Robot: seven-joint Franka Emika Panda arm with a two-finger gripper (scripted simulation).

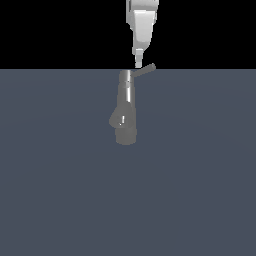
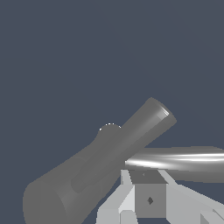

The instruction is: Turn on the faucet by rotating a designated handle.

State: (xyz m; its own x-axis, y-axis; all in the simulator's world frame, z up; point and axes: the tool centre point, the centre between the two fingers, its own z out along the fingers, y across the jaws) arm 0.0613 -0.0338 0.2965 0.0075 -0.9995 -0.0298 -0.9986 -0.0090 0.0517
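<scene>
Faucet (image 1: 125, 112) standing upright on the grey floor (image 1: 200, 175), spout (image 1: 118, 119) bulging toward the exterior view's left. Handle (image 1: 144, 71) sticking out from its top, toward the right. Gripper (image 1: 138, 64) hanging just above handle; can't tell if jaws are open.

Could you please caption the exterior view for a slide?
White gripper hovering beside thin grey metal handle atop glossy grey faucet.

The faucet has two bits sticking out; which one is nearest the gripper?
The handle, the thin round rod at the column's top, right beside the gripper. The bulging spout sits much lower down.
</scene>
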